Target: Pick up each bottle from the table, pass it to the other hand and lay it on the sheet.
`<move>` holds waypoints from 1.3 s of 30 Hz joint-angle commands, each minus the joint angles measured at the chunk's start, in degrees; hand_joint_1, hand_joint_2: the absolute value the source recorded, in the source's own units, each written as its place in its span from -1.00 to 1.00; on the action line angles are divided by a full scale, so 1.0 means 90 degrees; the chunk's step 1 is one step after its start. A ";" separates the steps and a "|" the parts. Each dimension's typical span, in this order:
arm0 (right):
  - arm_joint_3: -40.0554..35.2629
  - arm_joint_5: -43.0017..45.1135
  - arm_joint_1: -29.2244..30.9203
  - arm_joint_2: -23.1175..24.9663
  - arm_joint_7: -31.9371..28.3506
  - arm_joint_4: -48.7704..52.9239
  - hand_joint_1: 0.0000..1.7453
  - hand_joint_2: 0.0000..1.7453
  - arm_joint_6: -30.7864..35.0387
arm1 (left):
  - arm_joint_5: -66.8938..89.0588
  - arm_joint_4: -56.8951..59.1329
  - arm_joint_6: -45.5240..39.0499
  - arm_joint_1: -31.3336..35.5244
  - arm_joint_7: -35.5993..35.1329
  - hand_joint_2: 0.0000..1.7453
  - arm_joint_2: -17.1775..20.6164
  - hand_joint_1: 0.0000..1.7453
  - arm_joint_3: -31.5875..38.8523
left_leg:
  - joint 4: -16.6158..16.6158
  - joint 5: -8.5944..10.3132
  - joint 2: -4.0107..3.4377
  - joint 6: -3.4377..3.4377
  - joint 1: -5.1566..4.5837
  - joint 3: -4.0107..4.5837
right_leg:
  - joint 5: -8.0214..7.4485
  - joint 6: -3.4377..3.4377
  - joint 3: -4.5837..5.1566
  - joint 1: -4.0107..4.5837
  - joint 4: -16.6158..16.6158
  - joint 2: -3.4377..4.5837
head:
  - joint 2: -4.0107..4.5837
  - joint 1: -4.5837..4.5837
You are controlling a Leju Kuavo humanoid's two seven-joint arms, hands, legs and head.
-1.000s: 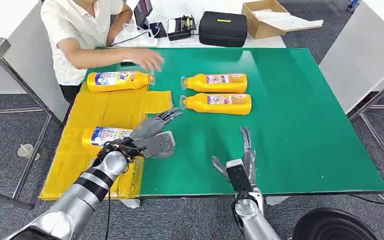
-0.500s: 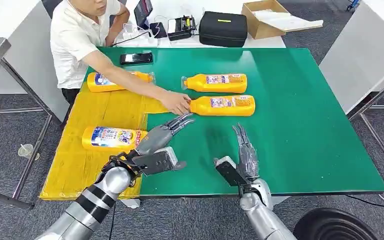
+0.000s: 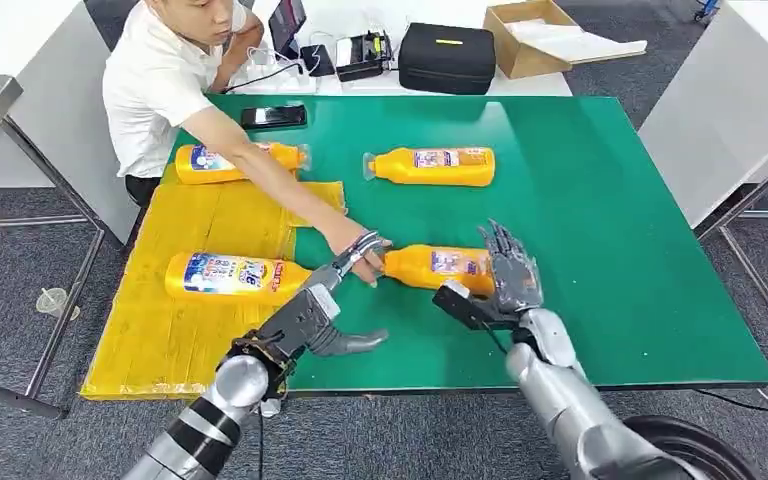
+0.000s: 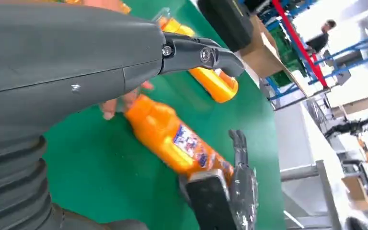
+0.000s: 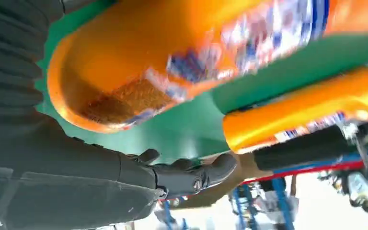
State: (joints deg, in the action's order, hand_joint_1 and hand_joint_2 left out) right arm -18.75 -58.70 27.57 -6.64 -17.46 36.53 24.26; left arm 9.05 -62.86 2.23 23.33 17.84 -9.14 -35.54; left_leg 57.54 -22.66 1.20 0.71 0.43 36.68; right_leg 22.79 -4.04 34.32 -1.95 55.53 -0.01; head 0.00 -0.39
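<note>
since a moment ago the person's hand (image 3: pixel 360 255) has slid the near bottle (image 3: pixel 435 268) toward the robot. head view: right hand (image 3: pixel 505 285) spread beside its base, left hand (image 3: pixel 325 300) open, empty. left wrist view: bottle (image 4: pixel 177 141) lies on the green table (image 4: pixel 100 177). right wrist view: bottle (image 5: pixel 172 62) close, ungrasped.

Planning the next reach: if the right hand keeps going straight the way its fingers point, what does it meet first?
Likely the orange bottle right ahead of the right hand, base end nearest it. A person's hand is at the bottle's neck. Whether the fingers touch it already is unclear.
</note>
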 commanded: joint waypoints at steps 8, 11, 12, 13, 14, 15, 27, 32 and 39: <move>-0.0588 -0.0565 0.0839 -0.0115 0.0654 -0.1237 -1.00 1.00 -0.0151 | 0.0263 -0.0049 -0.0375 0.0007 -0.0076 1.00 -0.0007 -1.00 0.0084 | 0.0007 -0.0019 -0.0026 0.0000 0.0009 -0.0029 | 0.0013 0.0026 -0.0025 0.0015 0.0003 0.0014 | 0.0000 0.0000; -0.0588 -0.0565 0.0839 -0.0115 0.0654 -0.1237 -1.00 1.00 -0.0151 | 0.0263 -0.0049 -0.0375 0.0007 -0.0076 1.00 -0.0007 -1.00 0.0084 | 0.0007 -0.0019 -0.0028 0.0000 0.0013 -0.0030 | 0.0012 0.0027 -0.0027 0.0015 0.0002 0.0016 | 0.0000 0.0002; -0.0588 -0.0565 0.0839 -0.0115 0.0654 -0.1237 -1.00 1.00 -0.0151 | 0.0263 -0.0049 -0.0375 0.0007 -0.0076 1.00 -0.0007 -1.00 0.0084 | 0.0003 -0.0011 -0.0019 -0.0001 0.0010 -0.0018 | 0.0007 0.0021 -0.0016 0.0011 0.0001 0.0010 | 0.0000 0.0000; -0.0638 -0.0643 0.0873 -0.0120 0.0768 -0.1316 -1.00 1.00 -0.0263 | 0.0274 -0.0055 -0.0389 0.0005 -0.0079 1.00 -0.0013 -1.00 0.0086 | 0.0004 -0.0014 -0.0022 -0.0001 0.0010 -0.0022 | 0.0009 0.0025 -0.0020 0.0012 0.0002 0.0012 | 0.0000 0.0002; -0.0633 -0.0641 0.0935 -0.0136 0.0843 -0.1363 -1.00 1.00 -0.0511 | 0.0274 -0.0064 -0.0386 0.0005 -0.0079 1.00 -0.0014 -1.00 0.0092 | 0.0008 -0.0021 -0.0026 -0.0002 0.0013 -0.0035 | 0.0015 0.0033 -0.0034 0.0017 0.0002 0.0012 | 0.0000 0.0000; -0.0621 -0.0599 0.1013 -0.0147 0.0885 -0.1451 -1.00 1.00 -0.0855 | 0.0274 -0.0080 -0.0380 0.0010 -0.0079 1.00 -0.0013 -1.00 0.0093 | 0.0003 -0.0012 -0.0016 -0.0002 0.0008 -0.0020 | 0.0009 0.0024 -0.0018 0.0010 0.0002 0.0007 | 0.0000 0.0000; -0.0905 -0.0885 0.1229 -0.0173 0.2238 -0.1960 1.00 1.00 -0.2635 | 0.0324 -0.0036 -0.0351 -0.0029 -0.0136 1.00 0.0016 -1.00 0.0162 | -0.0001 -0.0008 -0.0006 -0.0001 0.0014 -0.0043 | 0.0009 0.0024 -0.0042 0.0016 -0.0008 -0.0005 | 0.0000 0.0000; -0.0868 -0.0896 0.1280 -0.0145 0.2454 -0.1950 1.00 1.00 -0.2884 | 0.0363 -0.0016 -0.0353 -0.0005 -0.0173 1.00 -0.0020 -1.00 0.0224 | -0.0002 -0.0004 -0.0004 0.0000 0.0014 -0.0052 | 0.0005 0.0024 -0.0053 0.0015 -0.0009 -0.0004 | 0.0000 0.0000; -0.0483 -0.0493 0.1134 -0.0245 0.1739 -0.1787 1.00 1.00 -0.2703 | 0.0403 0.0001 -0.0363 -0.0013 -0.0136 1.00 0.0025 -1.00 0.0273 | -0.0007 0.0002 0.0010 0.0003 0.0014 -0.0069 | 0.0006 0.0020 -0.0072 0.0016 -0.0014 -0.0016 | 0.0000 0.0000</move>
State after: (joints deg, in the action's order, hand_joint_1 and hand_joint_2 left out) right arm -24.55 -66.75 39.76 -8.33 5.16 24.20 -1.29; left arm 12.44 -64.59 -1.07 22.17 16.55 -9.88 -33.83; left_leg 57.54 -22.61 1.21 0.76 0.49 36.20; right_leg 22.78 -4.04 33.89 -1.91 55.50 0.00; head 0.00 -0.39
